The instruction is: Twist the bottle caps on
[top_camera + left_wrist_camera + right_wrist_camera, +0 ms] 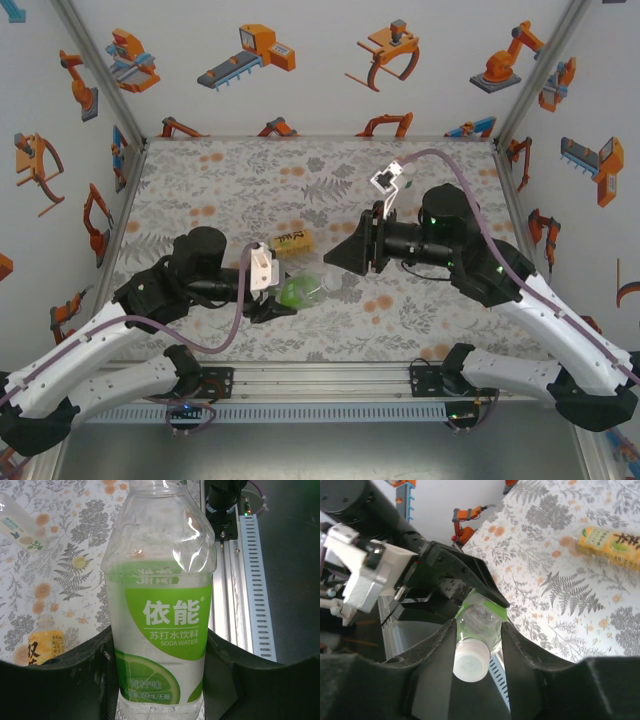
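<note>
The clear bottle with the green label [160,615] is held off the table by my left gripper [160,635], which is shut on its lower body. In the top view this bottle [300,291] lies tilted between the two grippers. A pale cap [471,662] sits on its neck, between the fingers of my right gripper [477,630]. Those fingers are open, with a gap on the cap's right side. The amber bottle [292,241] lies on the table behind. The plain clear bottle [17,525] lies further off.
The aluminium rail [320,380] runs along the near table edge, below the held bottle. The patterned tabletop [250,170] is bare at the back and left. Enclosure walls [300,60] stand around the table.
</note>
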Robot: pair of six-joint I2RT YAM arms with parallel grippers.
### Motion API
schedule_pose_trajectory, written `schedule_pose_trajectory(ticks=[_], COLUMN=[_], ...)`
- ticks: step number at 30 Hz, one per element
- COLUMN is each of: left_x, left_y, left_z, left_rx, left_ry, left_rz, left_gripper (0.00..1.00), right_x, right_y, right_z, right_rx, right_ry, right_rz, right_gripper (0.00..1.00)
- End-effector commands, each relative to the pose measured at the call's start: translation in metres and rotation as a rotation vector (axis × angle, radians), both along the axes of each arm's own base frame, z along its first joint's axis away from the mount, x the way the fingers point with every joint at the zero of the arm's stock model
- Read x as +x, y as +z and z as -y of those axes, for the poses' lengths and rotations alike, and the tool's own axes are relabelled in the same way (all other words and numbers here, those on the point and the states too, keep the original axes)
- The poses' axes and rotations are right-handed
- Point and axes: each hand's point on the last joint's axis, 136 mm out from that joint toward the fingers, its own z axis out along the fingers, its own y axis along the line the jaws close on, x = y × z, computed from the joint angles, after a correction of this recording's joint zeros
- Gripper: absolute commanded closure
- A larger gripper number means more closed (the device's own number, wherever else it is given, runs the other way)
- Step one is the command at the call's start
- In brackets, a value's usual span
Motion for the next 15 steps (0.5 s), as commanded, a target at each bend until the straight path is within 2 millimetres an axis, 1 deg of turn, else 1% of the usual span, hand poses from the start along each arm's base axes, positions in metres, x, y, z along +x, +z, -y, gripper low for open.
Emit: schedule_pose_trajectory(ticks=[1,5,8,11,13,15], left_x=[-0.011,-0.015,-0.016,-0.017,-0.016,-0.016], left_y=[0.005,0.002,0.001,0.002,0.001,0.0], left_z=[-0.002,-0.004,-0.005,-0.006,-0.005,-0.005], left_rx=[-0.012,0.012,0.014,0.014,0.017,0.019], left_ry=[-0.05,-0.061,-0.062,-0.061,-0.06,-0.058], left_rz=[-0.017,-0.036,-0.037,-0.037,-0.046,-0.048], left_gripper=[1.0,1.0,1.0,1.0,1.0,1.0], right_x=[-0.018,-0.047,-0.068,-0.09,-0.094,-0.094], right_y=[0.021,0.019,0.014,0.004,0.0,-0.004], right_z=[0.0,0.005,0.009,0.014,0.014,0.013], right_rx=[0.012,-0.033,-0.059,-0.051,-0.045,-0.045], right_ry=[0.133,0.314,0.449,0.598,0.624,0.628], right_rz=[0.332,0.569,0.677,0.758,0.77,0.767], right_gripper=[0.64,0.64,0.61,0.58,0.56,0.55])
